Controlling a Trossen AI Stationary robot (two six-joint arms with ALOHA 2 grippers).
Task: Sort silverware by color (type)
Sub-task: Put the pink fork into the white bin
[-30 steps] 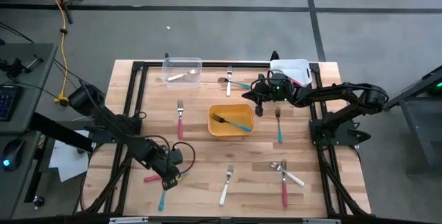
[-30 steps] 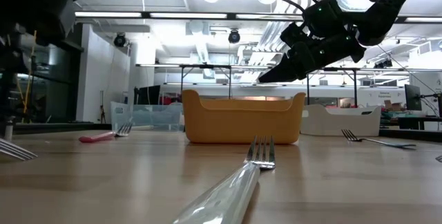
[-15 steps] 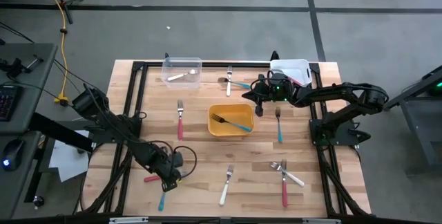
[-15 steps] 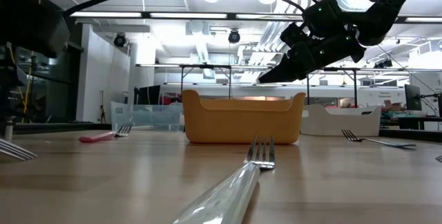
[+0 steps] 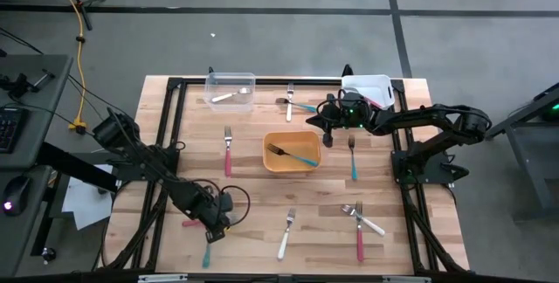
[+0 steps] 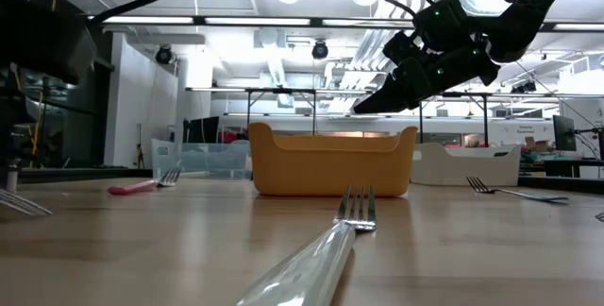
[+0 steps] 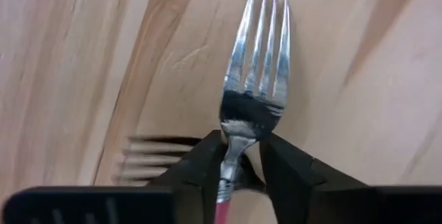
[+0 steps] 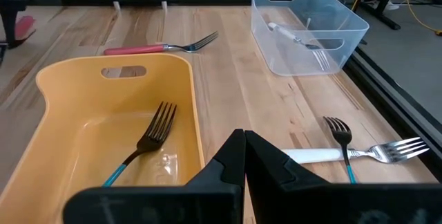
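Observation:
My left gripper (image 5: 214, 224) points down at the table's near left, over a red-handled fork (image 7: 257, 65) that lies on the wood; its handle (image 5: 189, 225) sticks out toward the left edge. Its fingers (image 7: 202, 172) are open and stand on either side of the fork's neck (image 7: 231, 156), with a dark gap on one side. A blue-handled fork (image 5: 205, 253) lies crossed under the red-handled one, its handle sticking out nearer. My right gripper (image 5: 313, 126) hangs shut in the air beside the yellow bin (image 5: 272, 166), which holds a blue-handled fork (image 8: 141, 148). My left gripper comes from above with one finger close against the neck (image 7: 231, 156) of the red-handled fork, just below the tines. I cannot tell whether it touches. The fork lies on the table.
A clear bin (image 5: 246, 79) at the far left holds a pale fork. A white bin (image 5: 371, 84) stands at the far right. More forks lie loose: red (image 5: 228, 150), blue (image 5: 353, 156), a pair (image 5: 293, 101), white (image 5: 286, 233), red and silver (image 5: 359, 222).
My left gripper has come down a little toward the red-handled fork at the near left.

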